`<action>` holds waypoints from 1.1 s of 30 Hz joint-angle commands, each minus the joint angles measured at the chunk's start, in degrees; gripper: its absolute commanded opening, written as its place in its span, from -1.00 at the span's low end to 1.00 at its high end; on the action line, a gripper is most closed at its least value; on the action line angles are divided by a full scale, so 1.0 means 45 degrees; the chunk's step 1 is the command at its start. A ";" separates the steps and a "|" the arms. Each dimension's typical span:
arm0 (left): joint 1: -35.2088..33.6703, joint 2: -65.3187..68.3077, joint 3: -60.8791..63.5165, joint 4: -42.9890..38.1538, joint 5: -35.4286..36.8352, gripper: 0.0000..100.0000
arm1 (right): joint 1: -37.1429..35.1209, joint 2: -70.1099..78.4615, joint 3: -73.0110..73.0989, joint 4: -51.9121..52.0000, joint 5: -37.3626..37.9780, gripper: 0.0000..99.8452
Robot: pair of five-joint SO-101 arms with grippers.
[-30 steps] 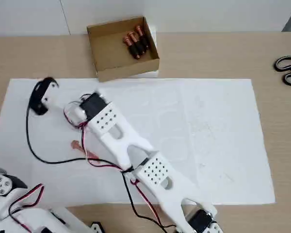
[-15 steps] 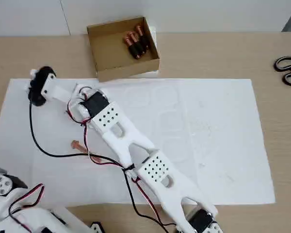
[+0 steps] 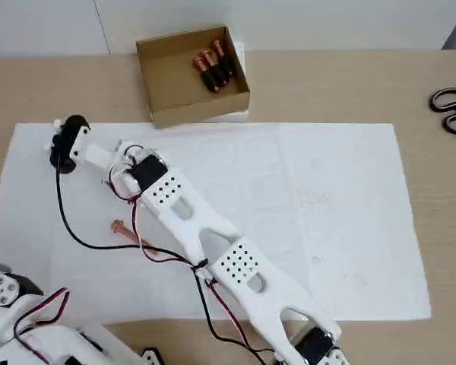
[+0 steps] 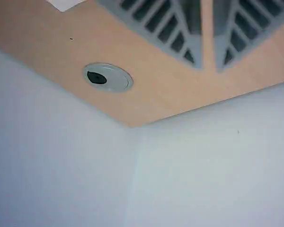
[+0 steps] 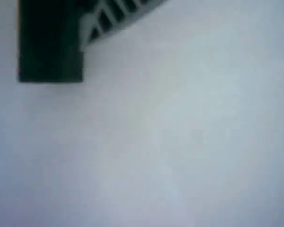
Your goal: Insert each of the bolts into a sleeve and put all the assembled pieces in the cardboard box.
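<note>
one bolt left to do

the right gripper [image 3: 64, 144] is stretched far out over the white paper [image 3: 327, 213]. i cannot tell if it is open or closed. its tip looks dark, and i cannot tell if it has a sleeve in it or nothing at all.

one bare bolt [image 3: 121, 226] lies flat on the paper. it is near the gripper but not touching it, on the side nearer the arm's base. the cardboard box [image 3: 167, 84] is well apart from the gripper, off past its tip and to one side. a few finished pieces [image 3: 213, 67] lie in one corner of the box.

i think the job is nearly done and this bolt is the one in hand. next the bolt has to go into a sleeve. for that the gripper must come back to the bolt, get low over it and take it by the middle so it does not roll. then the piece goes in the box.
</note>
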 commanded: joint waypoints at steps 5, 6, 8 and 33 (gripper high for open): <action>-0.0020 -0.0098 -0.0322 0.0059 0.0000 -0.99 | 0.0068 0.0400 -0.0137 -0.0225 0.0078 -0.68; -0.0020 -0.0098 -0.0322 0.0059 0.0000 -0.99 | 0.0068 0.0400 -0.0137 -0.0225 0.0078 -0.69; -0.0020 -0.0098 -0.0322 0.0059 0.0000 -0.99 | 0.0049 0.0400 -0.0137 -0.0225 0.0078 -0.69; -0.0020 -0.0098 -0.0342 0.0059 0.0020 -0.99 | 0.1026 -0.1143 -0.1289 0.1612 0.0020 -1.00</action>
